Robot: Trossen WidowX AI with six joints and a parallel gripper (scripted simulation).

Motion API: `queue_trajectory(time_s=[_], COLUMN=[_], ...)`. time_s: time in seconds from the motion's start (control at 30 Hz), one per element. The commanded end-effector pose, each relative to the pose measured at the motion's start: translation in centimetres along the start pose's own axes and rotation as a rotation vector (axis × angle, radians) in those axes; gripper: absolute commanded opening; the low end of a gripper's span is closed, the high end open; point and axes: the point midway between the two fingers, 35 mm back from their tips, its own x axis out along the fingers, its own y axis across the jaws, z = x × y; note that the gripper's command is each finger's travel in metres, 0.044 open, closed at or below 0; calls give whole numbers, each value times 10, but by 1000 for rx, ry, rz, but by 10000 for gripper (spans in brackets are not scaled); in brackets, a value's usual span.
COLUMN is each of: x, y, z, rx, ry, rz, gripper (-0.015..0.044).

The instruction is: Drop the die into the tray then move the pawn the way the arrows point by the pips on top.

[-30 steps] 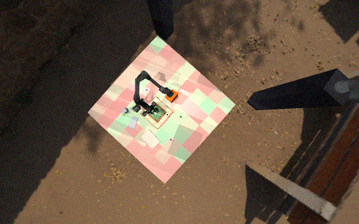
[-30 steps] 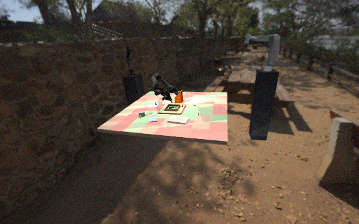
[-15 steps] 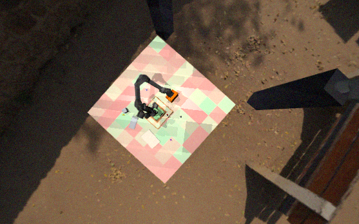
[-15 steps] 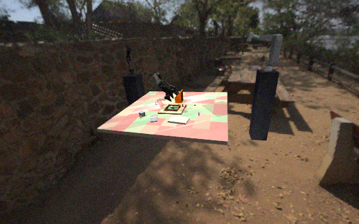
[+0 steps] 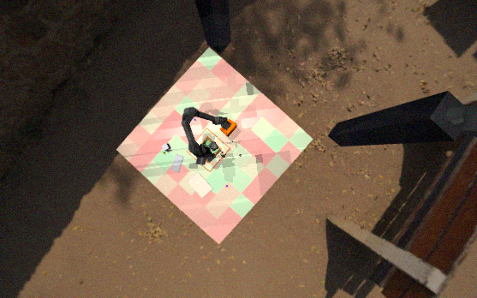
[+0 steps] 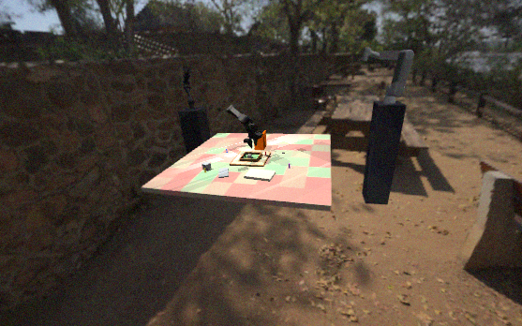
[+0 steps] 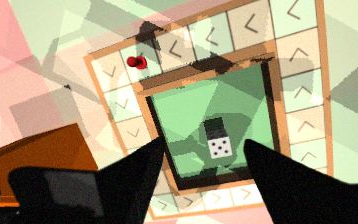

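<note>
the gripper point(image 7: 201, 165) hangs above the dice tray point(image 7: 181, 107) with its two dark fingers spread well apart and nothing between them. taking the tray as the landmark: the die point(image 7: 219, 142) lies on the tray's green floor, apart from the fingers, near the wall closest to the camera in the wrist view. its top face shows five pips, and a dark side face is turned away from the camera. the ring of arrowed squares on the board point(image 7: 301, 90) runs all round the tray. the red pawn point(image 7: 136, 62) stands on a square of that ring at the far left corner of the tray, outside the tray wall. an orange block point(image 7: 41, 147) sits off the board on the tray's left side, on the pink and green checked table point(image 6: 299, 185). in the exterior view the arm point(image 6: 245, 123) bends down over the board. a flat white slab point(image 6: 260, 174) lies on the table nearer the front edge than the tray.
</note>
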Motion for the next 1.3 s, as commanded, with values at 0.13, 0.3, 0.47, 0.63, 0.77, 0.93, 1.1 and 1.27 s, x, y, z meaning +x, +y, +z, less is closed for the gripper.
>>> queue_trajectory(time_s=[0.13, 0.3, 0.47, 0.63, 0.77, 0.93, 1.1, 1.27], x=[18, 29, 32, 32, 32, 47, 51, 59], y=[44, 71, 80, 80, 80, 79, 79, 78], z=[41, 58, 61, 61, 61, 60, 60, 60], rx=[583, 940, 1038, 1038, 1038, 1039, 1039, 1039], ry=[24, 28, 27, 27, 27, 27, 27, 27], rz=[-25, -56, -67, -67, -67, -67, -67, -67], gripper=[200, 200, 200, 200, 200, 200, 200, 200])
